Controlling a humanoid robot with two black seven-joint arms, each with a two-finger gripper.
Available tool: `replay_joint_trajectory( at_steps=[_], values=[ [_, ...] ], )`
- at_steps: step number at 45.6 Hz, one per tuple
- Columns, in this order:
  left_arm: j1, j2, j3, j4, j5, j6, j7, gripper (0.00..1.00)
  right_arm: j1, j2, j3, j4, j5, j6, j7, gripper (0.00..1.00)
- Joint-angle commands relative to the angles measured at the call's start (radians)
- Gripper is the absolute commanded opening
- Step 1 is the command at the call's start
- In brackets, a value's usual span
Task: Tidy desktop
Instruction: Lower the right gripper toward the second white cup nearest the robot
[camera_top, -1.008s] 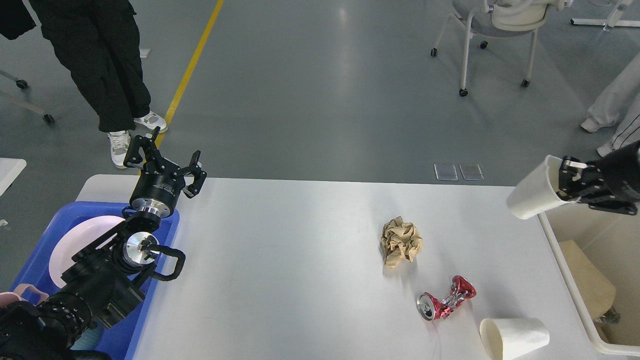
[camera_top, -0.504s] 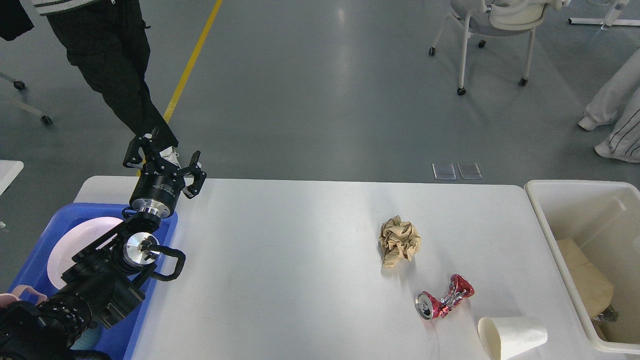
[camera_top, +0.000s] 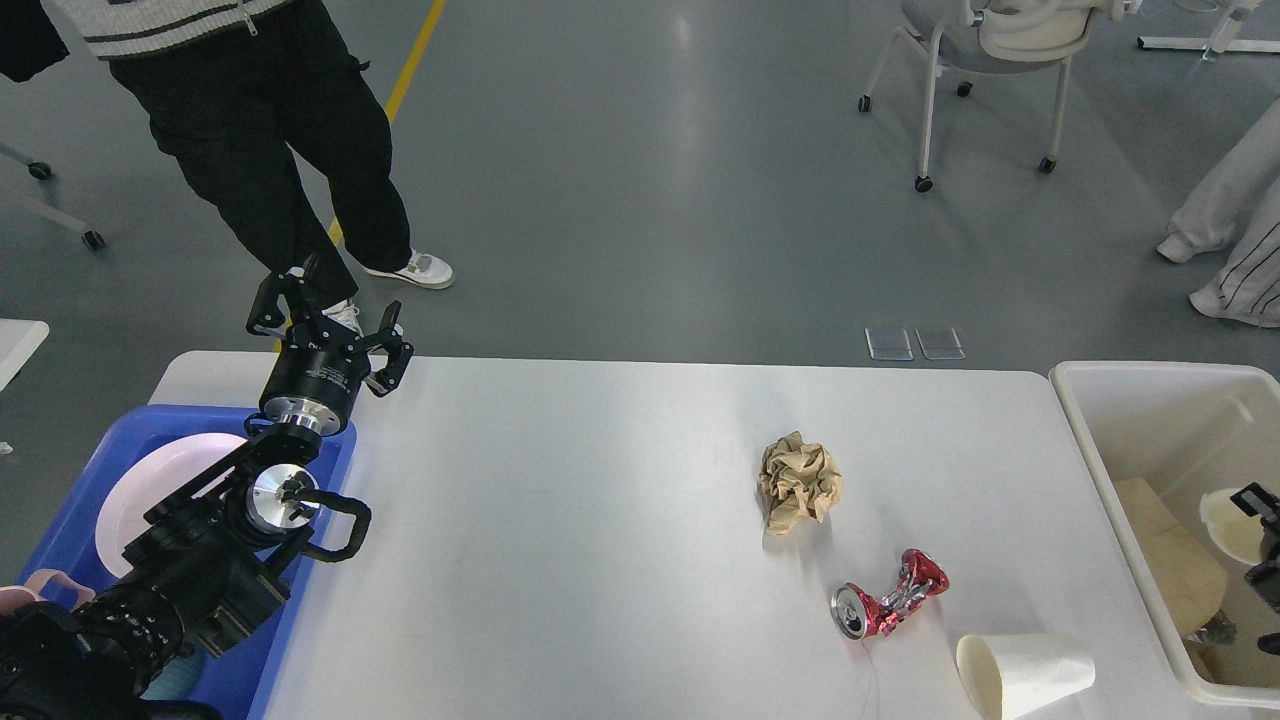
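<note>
Two containers flank the desktop (camera_top: 600, 560): a blue tray (camera_top: 70, 470) holding a plate (camera_top: 150, 480), a bin (camera_top: 1130, 400) holding a cup (camera_top: 1225, 520). Left gripper (camera_top: 325, 325) gapes empty; right gripper (camera_top: 1262, 545) unreadable at the edge.

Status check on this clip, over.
Left gripper open, idle. Right gripper over bin, state unclear. Desktop holds paper wad, crushed can, cup.

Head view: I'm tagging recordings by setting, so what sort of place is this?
Probably a robotics lab or test hall: grey floor with a yellow line, wheeled chair, bystander, and a desktop staged with trash.
</note>
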Motion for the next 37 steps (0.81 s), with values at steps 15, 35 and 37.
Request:
replay_joint_trajectory(
  at_steps=[15,35,37],
  values=[
    [0.0,0.0,0.0,0.0,0.0,-0.002,0.0,0.98,0.34,-0.259,-0.004,0.501,0.006,0.074,-0.003,1.0],
    [0.0,0.0,0.0,0.0,0.0,0.0,0.0,0.98,1.01,-0.316,-0.48,1.21,-0.015,0.357,0.001,1.0],
    [0.0,0.0,0.0,0.0,0.001,0.0,0.0,0.98,1.067,-0.298,-0.516,1.253,-0.031,0.396,0.001,1.0]
  ],
)
